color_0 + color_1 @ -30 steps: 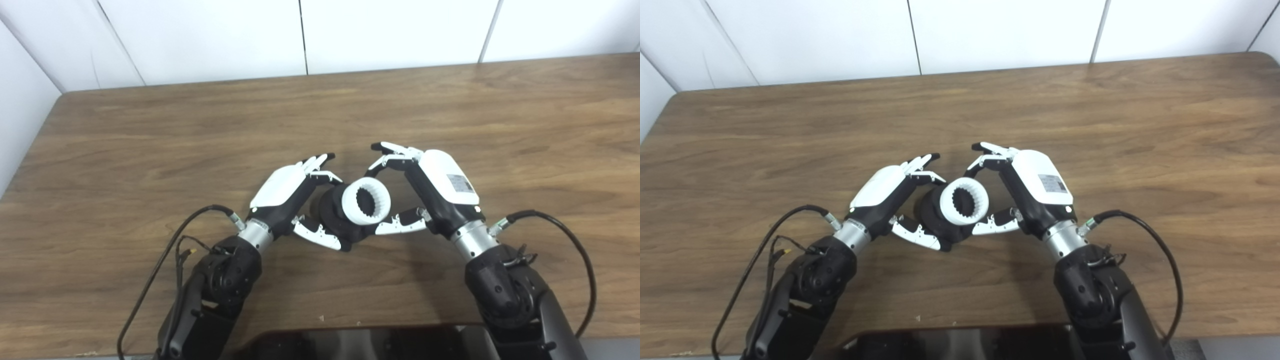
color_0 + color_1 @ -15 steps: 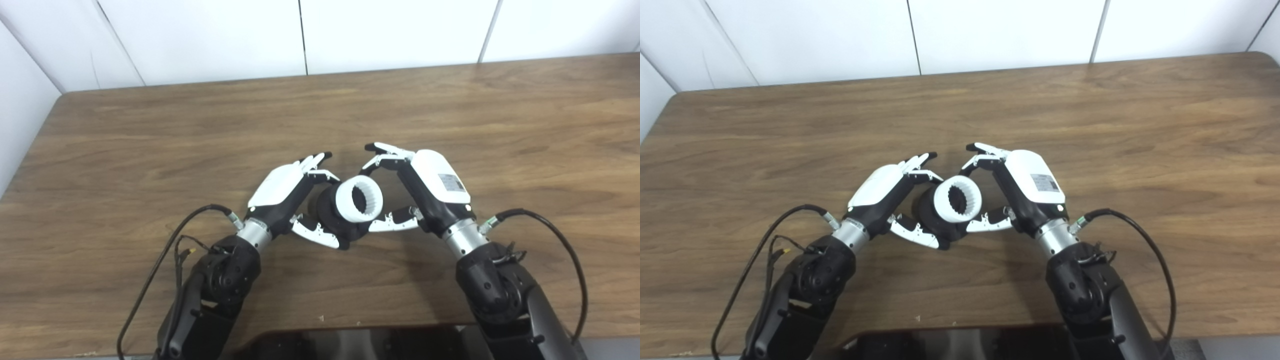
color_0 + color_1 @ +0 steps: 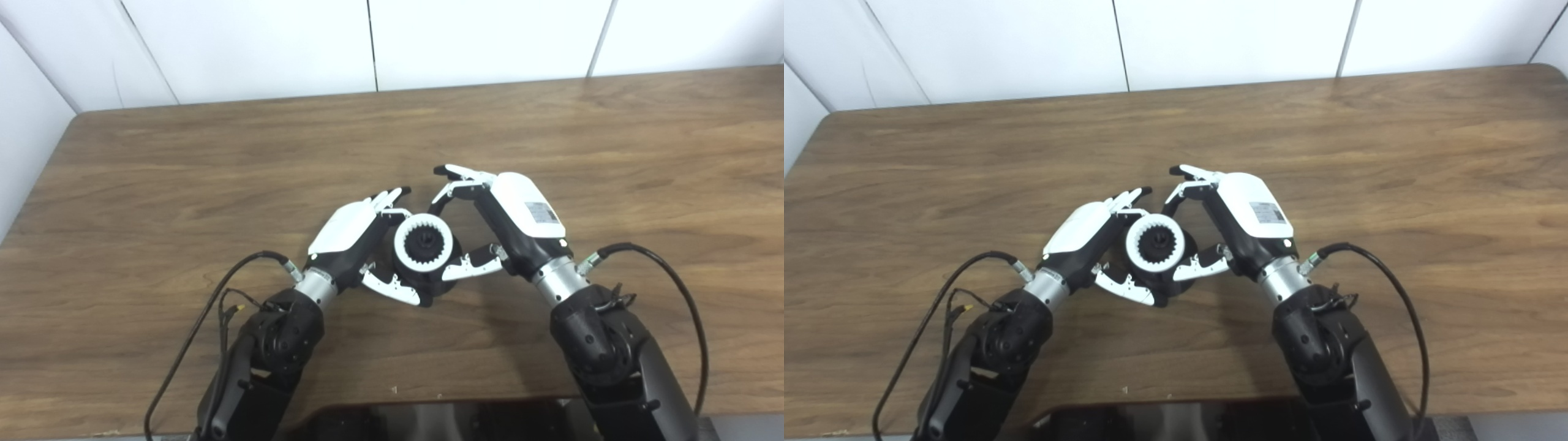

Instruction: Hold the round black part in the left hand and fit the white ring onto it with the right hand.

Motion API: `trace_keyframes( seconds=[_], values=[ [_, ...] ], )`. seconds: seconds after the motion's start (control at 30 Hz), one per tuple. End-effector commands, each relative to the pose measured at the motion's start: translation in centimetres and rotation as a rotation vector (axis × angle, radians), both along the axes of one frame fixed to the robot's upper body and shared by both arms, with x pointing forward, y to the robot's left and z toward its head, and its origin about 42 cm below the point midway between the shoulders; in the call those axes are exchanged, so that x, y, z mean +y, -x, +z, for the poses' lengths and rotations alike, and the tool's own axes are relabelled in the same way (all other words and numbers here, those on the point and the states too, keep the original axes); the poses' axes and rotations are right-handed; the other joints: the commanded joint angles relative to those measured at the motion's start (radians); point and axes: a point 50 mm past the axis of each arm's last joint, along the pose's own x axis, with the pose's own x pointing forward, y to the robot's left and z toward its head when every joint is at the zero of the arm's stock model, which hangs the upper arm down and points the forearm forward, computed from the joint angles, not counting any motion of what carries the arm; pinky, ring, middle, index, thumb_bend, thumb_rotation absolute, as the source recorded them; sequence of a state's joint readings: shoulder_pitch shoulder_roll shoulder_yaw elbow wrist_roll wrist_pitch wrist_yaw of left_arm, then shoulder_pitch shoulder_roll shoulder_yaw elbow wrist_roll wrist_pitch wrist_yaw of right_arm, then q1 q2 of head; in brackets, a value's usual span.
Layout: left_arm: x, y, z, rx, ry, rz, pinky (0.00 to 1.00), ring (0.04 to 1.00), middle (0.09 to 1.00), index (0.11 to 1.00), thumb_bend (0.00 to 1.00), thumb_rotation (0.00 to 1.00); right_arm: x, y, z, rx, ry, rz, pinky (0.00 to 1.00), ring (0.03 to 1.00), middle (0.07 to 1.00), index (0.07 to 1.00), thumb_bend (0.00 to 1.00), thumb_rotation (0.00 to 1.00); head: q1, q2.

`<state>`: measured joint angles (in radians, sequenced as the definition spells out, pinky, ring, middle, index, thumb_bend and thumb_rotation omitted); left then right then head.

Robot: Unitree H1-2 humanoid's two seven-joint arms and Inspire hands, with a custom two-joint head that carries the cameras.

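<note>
Lining up squarely matters now: the right hand (image 3: 490, 229) grips the ring (image 3: 422, 244), held just above the black part (image 3: 429, 285) clasped by the left hand (image 3: 361, 242).

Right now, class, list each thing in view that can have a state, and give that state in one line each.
Round black toothed part: held in the left hand, its toothed middle showing through the ring.
White plastic ring: just above the black part, not yet fitted, right hand on it.
Left hand: shut on the black part.
Right hand: shut on the ring.
</note>
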<state>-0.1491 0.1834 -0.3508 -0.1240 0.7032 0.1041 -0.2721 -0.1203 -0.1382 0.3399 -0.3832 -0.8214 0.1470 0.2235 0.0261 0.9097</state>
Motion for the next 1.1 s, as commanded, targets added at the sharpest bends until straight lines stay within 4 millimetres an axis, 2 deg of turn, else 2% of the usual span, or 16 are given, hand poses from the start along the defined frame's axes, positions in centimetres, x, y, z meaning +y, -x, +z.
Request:
trace_keyframes(
  seconds=[0.0,0.3,0.67,1.07],
  values=[
    [-0.5,-0.6,1.9,-0.081,0.016,-0.015,1.00,1.000,1.000,0.610,0.96,0.29,0.6,-0.4,2.8,-0.098,-0.017,0.021,0.87,0.851,0.864,0.496,0.52,0.16,0.002,0.003],
    [-0.5,-0.6,2.0,-0.082,0.025,-0.016,1.00,1.000,1.000,0.605,0.97,0.29,0.4,-0.9,3.9,-0.109,0.054,0.042,0.87,0.837,0.857,0.495,0.52,0.16,0.002,0.005],
    [-0.1,-0.7,2.1,-0.081,0.026,-0.013,1.00,1.000,1.000,0.606,0.96,0.30,-0.4,-1.0,2.8,-0.088,0.051,0.021,0.86,0.828,0.840,0.494,0.52,0.16,-0.008,0.006],
    [0.7,-0.9,2.4,-0.083,0.021,-0.010,1.00,1.000,1.000,0.611,0.96,0.30,-1.0,-0.6,2.8,-0.077,0.039,-0.011,0.87,0.839,0.849,0.495,0.52,0.16,-0.019,0.012]
  ],
)
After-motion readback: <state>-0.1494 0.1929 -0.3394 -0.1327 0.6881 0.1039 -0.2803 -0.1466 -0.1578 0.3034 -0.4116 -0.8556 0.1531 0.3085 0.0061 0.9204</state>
